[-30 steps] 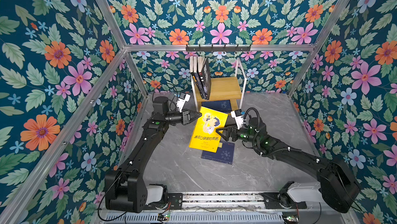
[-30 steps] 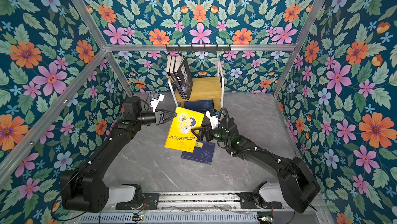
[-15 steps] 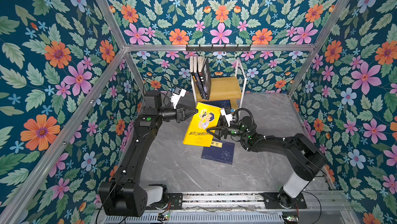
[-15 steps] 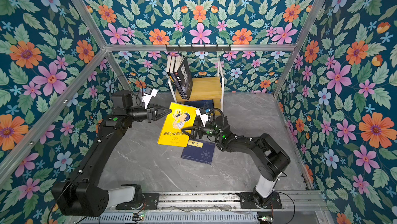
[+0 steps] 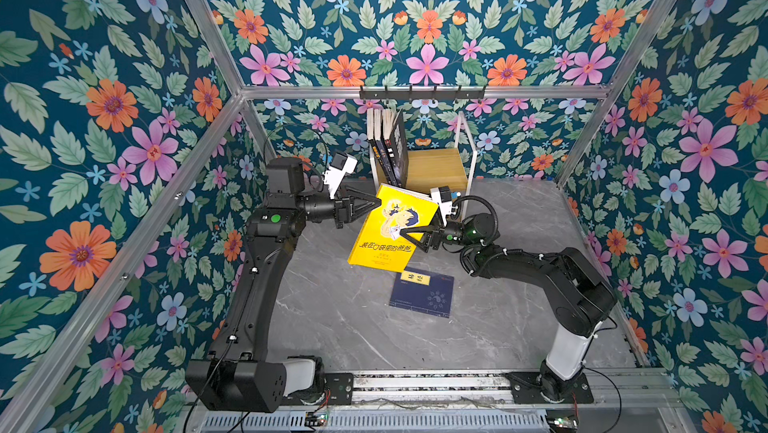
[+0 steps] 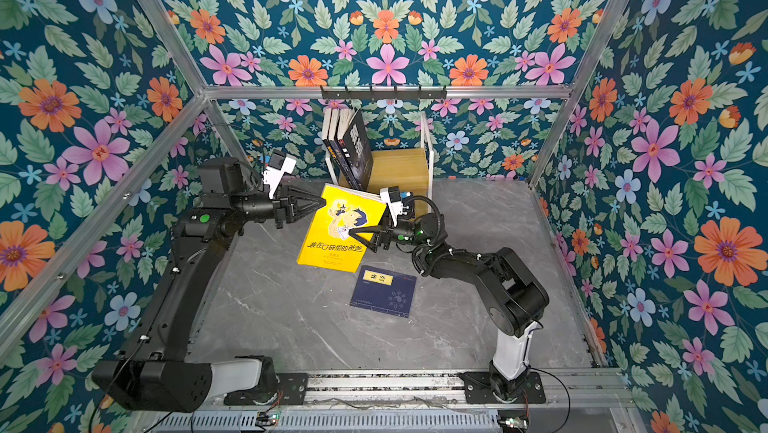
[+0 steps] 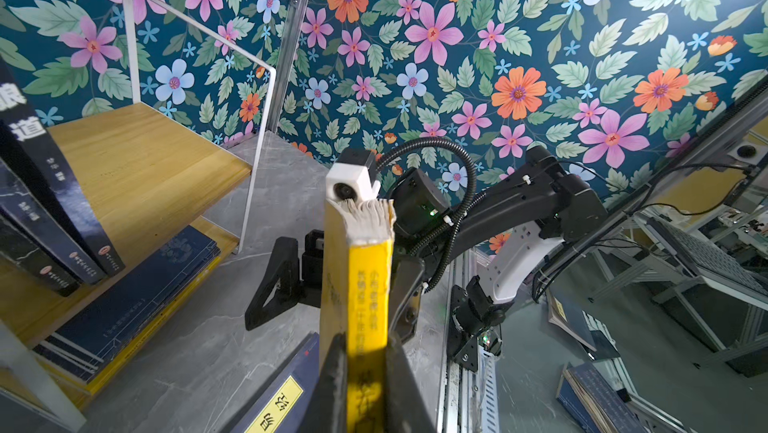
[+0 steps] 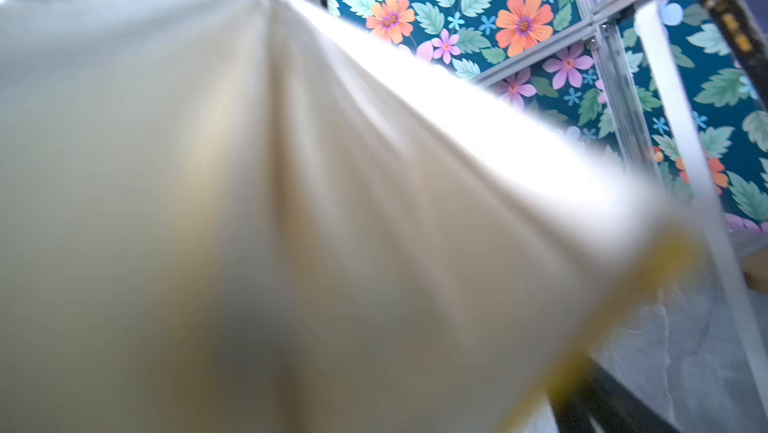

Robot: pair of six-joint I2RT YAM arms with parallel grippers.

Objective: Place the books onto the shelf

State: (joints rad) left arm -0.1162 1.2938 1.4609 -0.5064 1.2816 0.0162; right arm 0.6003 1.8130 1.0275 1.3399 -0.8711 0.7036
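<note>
**Yellow book in mid-air between two arms, short of the shelf**

Nearest me, at about 6 o'clock on the grey counter (image 5: 332, 327), a navy book (image 5: 422, 296) lies flat with its cover up. Its yellow label end is turned toward 12 o'clock. Nothing touches it, so it seems to be waiting its turn.

Just beyond it the yellow book (image 5: 386, 231) hangs clear of the counter, cover up and tipped. Its long axis runs from roughly 7 o'clock to 1 o'clock, with the head end toward the shelf. The left pincer (image 5: 377, 201) comes in from 9 o'clock and is clamped tight on the upper corner at the spine side. In the left wrist view the spine sits pinched between its two fingers. That single corner grip appears to carry the whole book, which would explain the tilt.

The right pincer (image 5: 411, 240) reaches in from 3 o'clock with its jaws spread wide, straddling the page edge. I cannot tell whether they touch the book. I take it as being there to steady the book or take it over.

Farthest away, at 12 o'clock, stands the shelf (image 5: 436, 163). Dark books (image 5: 390, 148) lean upright at the 9 o'clock end of its upper board. The rest of that board is bare, so there is room for more.
</note>
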